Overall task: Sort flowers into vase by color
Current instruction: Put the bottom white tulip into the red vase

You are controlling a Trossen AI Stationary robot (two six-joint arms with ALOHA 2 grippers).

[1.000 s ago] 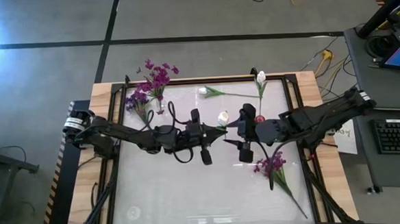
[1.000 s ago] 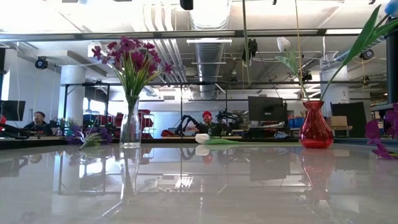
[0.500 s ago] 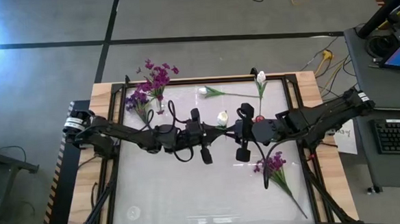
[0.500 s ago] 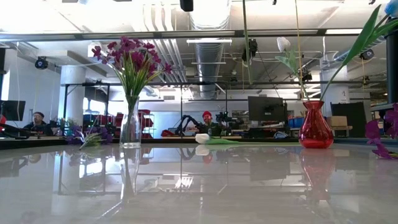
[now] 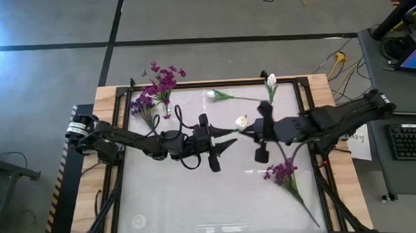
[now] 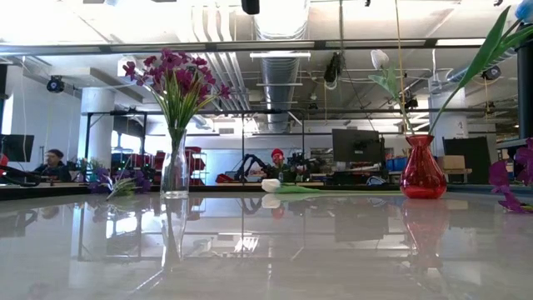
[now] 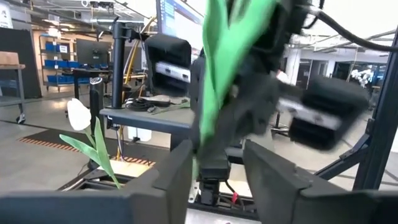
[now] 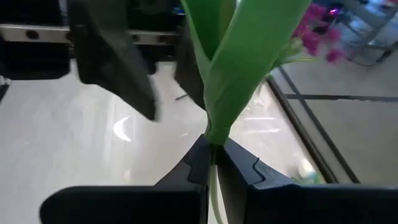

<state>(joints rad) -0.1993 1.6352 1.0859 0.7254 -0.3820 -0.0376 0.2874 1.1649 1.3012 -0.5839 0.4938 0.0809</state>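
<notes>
My right gripper [image 5: 254,128] is shut on a white tulip bud [image 5: 242,120] with long green leaves [image 8: 230,68], above the table's middle. My left gripper [image 5: 229,137] is open just to its left; in the left wrist view [image 7: 214,171] the green leaf [image 7: 214,74] stands before its fingers. A glass vase [image 6: 175,171] at the far left holds purple flowers [image 5: 165,81]. A red vase [image 6: 419,168] at the far right holds a white tulip [image 5: 271,80]. Another white tulip [image 5: 211,95] lies on the table at the far edge. A purple cluster [image 5: 281,172] lies at the near right. My right gripper pinches the tulip's thin stem [image 8: 212,140] between its two fingers, right where the leaves join it. The fingers lie across the stem. The flower is lifted clear of the table, its leaves and bud on one side of the fingers and bare stem on the other.
A second purple cluster [image 5: 143,105] lies on the table beside the glass vase. The right arm [image 5: 315,125] covers the red vase in the high view. The glossy table [image 5: 198,195] has bare room along its near half. People sit in the room beyond the table.
My right gripper has gone toward the table's right edge with the white tulip, away from my left gripper. The bud has shifted right with it. My left arm has kept its place.
</notes>
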